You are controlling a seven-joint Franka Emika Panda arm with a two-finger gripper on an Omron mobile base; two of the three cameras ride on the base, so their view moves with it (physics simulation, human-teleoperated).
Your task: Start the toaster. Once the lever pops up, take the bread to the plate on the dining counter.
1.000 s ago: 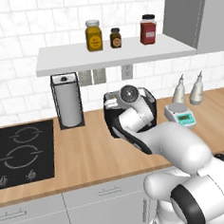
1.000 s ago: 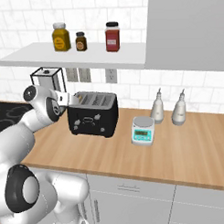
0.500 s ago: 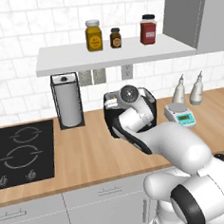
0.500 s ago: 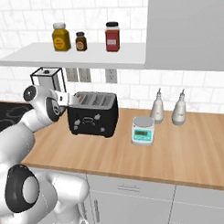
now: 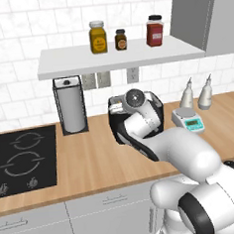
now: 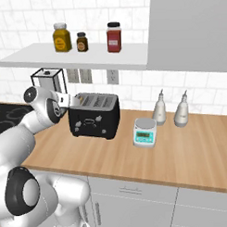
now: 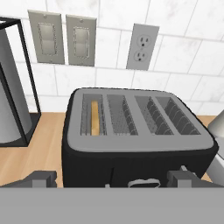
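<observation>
**A:** Where did the toaster (image 6: 94, 115) stand, and how much of it could you make out?

**B:** It sat on the wooden wall counter (image 6: 191, 149), against the tiled wall. From the right base view its dark front and top slots were plain. From the left base view the arm covered most of it, leaving just the top rim and a strip of its side (image 5: 158, 107).

**A:** And the bread?

**B:** In the hand view a thin tan slice (image 7: 94, 118) stood on edge, down inside the leftmost slot. Its top edge alone showed; the rest was sunk below the grille. In both base views it was too small to find.

**A:** The gripper?

**B:** The gripper (image 7: 111, 178) was spread wide, one dark fingertip (image 7: 41, 178) at each lower corner of the hand view, the toaster's front face between them and nothing pinched. The tips were cut off along the bottom, so I could not tell whether they touched the toaster. The lever was hard to read too; just a pale curved mark showed low on the front.

**A:** What stood around it?

**B:** The paper towel roll (image 5: 71, 106) in its wire frame was to the toaster's left, partly cropped in the hand view. A small kitchen scale (image 6: 144, 132) sat just beside it on the right, then two bottles (image 6: 158, 108) near the wall. Three jars (image 6: 113, 37) stood on the shelf above, labels unreadable. The cooktop (image 5: 22, 160) ran off the left edge.
</observation>
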